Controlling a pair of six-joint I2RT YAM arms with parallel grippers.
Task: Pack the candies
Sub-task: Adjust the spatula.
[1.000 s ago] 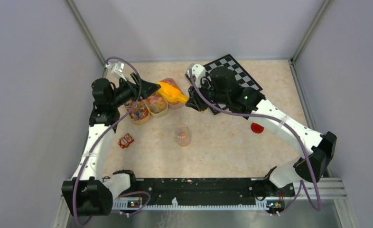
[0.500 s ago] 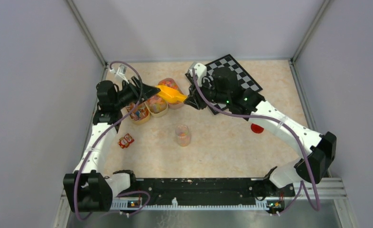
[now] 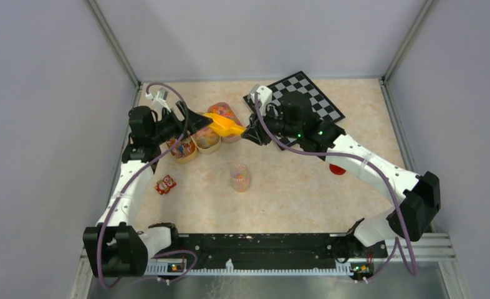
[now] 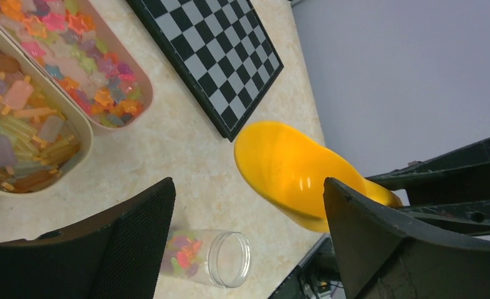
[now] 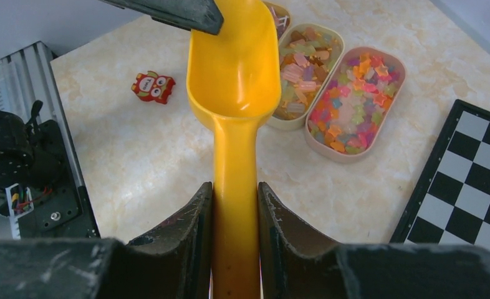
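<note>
Your beige marbled table [image 3: 305, 199] carries a black-and-white chessboard [image 3: 320, 99] at its 1 o'clock corner, partly under the right arm. The two arms meet above the table's far middle. Your right gripper [image 5: 235, 193] is clamped on the handle of the yellow-orange plastic scoop [image 5: 235, 68], bowl pointing toward 9 o'clock. Your left gripper [image 4: 249, 187] stands wide apart, its jaws either side of the scoop's bowl – whether they touch it, you can't tell.

Under the left gripper, at 11 o'clock, three oblong beige trays [image 5: 403, 70] lie side by side, and most of the candies [image 5: 348, 106] sit there: small mixed sweets in orange, pink, yellow and green. A small clear jar [image 3: 240, 177] stands upright near the table's centre with a few more candies inside. A round red lid [image 3: 337, 168] lies at the jar's 3 o'clock – a red owl-shaped piece [image 3: 164, 184] at its 9 o'clock.
</note>
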